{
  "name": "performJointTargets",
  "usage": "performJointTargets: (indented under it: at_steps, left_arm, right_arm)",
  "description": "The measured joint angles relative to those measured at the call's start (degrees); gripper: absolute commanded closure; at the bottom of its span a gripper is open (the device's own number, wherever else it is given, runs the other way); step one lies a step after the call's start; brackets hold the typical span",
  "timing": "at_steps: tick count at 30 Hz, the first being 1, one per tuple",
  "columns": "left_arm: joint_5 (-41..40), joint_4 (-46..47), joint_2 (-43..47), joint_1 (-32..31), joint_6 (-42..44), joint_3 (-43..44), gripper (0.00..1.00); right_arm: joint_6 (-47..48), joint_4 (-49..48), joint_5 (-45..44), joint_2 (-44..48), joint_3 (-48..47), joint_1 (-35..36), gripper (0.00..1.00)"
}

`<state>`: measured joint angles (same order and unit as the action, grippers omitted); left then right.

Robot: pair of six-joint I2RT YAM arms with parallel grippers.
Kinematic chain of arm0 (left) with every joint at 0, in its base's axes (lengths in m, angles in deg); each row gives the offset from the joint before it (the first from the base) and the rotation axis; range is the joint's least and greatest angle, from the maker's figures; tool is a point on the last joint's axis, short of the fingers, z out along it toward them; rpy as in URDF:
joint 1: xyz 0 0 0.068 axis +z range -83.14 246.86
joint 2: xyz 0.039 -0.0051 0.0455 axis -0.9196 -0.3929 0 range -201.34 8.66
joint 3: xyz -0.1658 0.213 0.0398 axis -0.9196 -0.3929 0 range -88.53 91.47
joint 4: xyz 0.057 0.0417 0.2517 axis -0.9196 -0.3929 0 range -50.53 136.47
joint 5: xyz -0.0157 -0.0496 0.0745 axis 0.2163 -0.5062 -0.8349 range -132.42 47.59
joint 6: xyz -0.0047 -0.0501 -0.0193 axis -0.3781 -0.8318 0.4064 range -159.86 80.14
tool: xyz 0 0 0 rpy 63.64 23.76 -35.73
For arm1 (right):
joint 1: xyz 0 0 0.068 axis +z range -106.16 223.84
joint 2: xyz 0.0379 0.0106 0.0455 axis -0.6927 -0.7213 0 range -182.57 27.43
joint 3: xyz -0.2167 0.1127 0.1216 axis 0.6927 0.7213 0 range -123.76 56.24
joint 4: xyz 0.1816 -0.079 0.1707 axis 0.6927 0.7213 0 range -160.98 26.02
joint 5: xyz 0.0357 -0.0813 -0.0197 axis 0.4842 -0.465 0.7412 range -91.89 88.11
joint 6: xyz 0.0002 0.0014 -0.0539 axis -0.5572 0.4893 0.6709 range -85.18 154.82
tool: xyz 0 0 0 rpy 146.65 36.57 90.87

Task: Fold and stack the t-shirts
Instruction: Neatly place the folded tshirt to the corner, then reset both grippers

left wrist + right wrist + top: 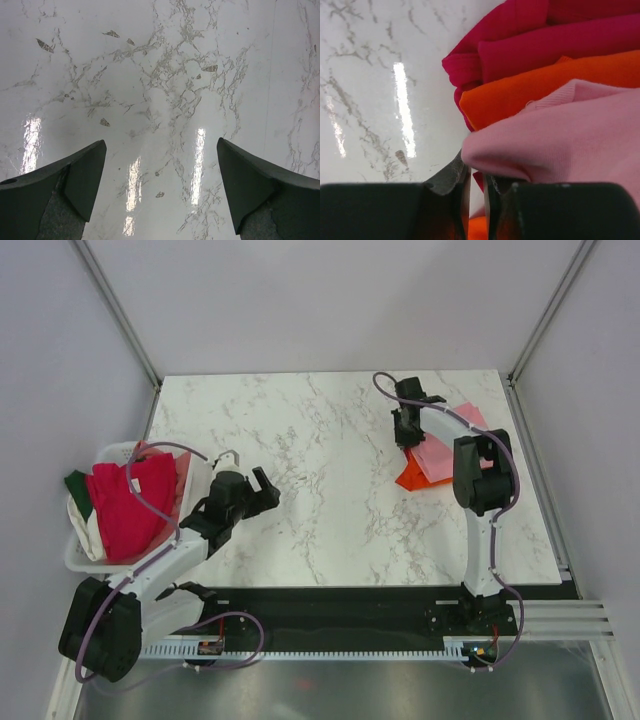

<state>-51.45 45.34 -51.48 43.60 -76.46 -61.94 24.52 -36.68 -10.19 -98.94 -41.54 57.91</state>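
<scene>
At the table's far right lies a stack of t-shirts: a crimson one (pixel 530 45) at the bottom, an orange one (pixel 530 87) on it, a light pink one (pixel 560 140) on top, seen also as pink (pixel 440 455) over orange (pixel 410 478). My right gripper (pixel 408 435) is at the stack's left edge. In the right wrist view its jaws (pixel 477 172) stand close together with a slim gap, and the pink fold lies over their tips. My left gripper (pixel 250 468) hovers wide open over bare marble (pixel 161 141), holding nothing.
A white basket (pixel 110 452) sits at the table's left edge beside my left arm. It holds a crimson shirt (pixel 130 505), a dark green one (pixel 78 488) and a cream one (pixel 85 530). Walls close in the table's back and sides.
</scene>
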Motion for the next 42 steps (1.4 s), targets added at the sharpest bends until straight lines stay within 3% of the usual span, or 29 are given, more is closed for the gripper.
performJointTargets:
  at_steps: [7,10,14,21,24,30,37,42]
  left_arm:
    - [-0.8,1.0,1.1,0.0,0.1,-0.5,0.01]
    - [-1.2,1.4,1.4,0.0,0.1,-0.5,0.01]
    - [-1.3,1.5,2.1,0.0,0.7,-0.8,0.0]
    - [-1.4,2.2,7.3,0.0,1.4,-3.0,0.0]
    - [-1.3,1.9,8.6,0.0,1.4,-3.4,0.0]
    - [-1.4,-1.2,10.8,0.0,1.4,-3.5,0.0]
    - [-1.3,-4.2,20.2,0.0,2.5,-5.7,0.0]
    - [-1.3,-5.2,29.6,0.0,3.3,-9.9,0.0]
  right_arm:
    - [-1.7,-0.1,-0.9,0.1,0.0,-4.7,0.76]
    - [-1.9,-0.2,-1.7,0.6,0.6,-5.8,0.7]
    - [-2.0,-1.2,-2.6,4.5,4.7,-5.6,0.45]
    - [-1.9,-8.0,-2.4,23.7,17.4,1.5,0.24]
    - [-2.5,-14.3,-0.9,36.1,26.0,5.8,0.02]
    - [-3.5,-31.5,1.9,58.7,47.7,7.8,0.02]
    - [-5.0,-37.2,1.9,61.7,62.4,7.8,0.02]
    - [-6.1,-40.7,-0.8,69.4,72.0,7.8,0.02]
